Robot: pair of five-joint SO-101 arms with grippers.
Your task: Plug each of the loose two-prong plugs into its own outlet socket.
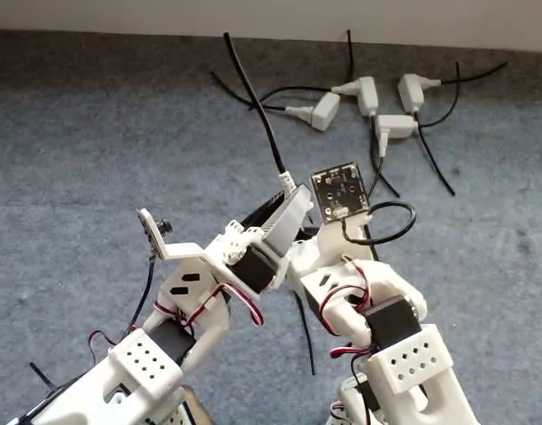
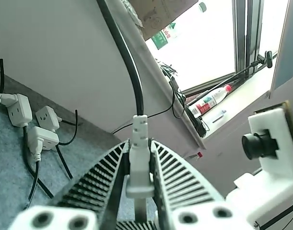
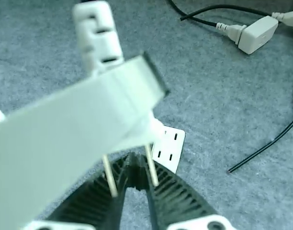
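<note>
Left fingers (image 2: 182,179) clamp one plug (image 2: 139,158); four sockets (image 1: 322,111) (image 1: 367,95) (image 1: 413,88) (image 1: 392,126) beyond.

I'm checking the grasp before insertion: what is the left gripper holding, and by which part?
A white two-prong plug, clamped by its body in the left gripper. Its black cord runs out past the gripper's tips.

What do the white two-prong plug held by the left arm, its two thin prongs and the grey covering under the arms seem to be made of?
The white two-prong plug: probably moulded plastic, smooth and matte, with rounded edges.
The two thin prongs: likely metal, pale, straight, with slight sheen.
The grey covering: seems carpet or felt, by its fuzzy, speckled nap.
</note>
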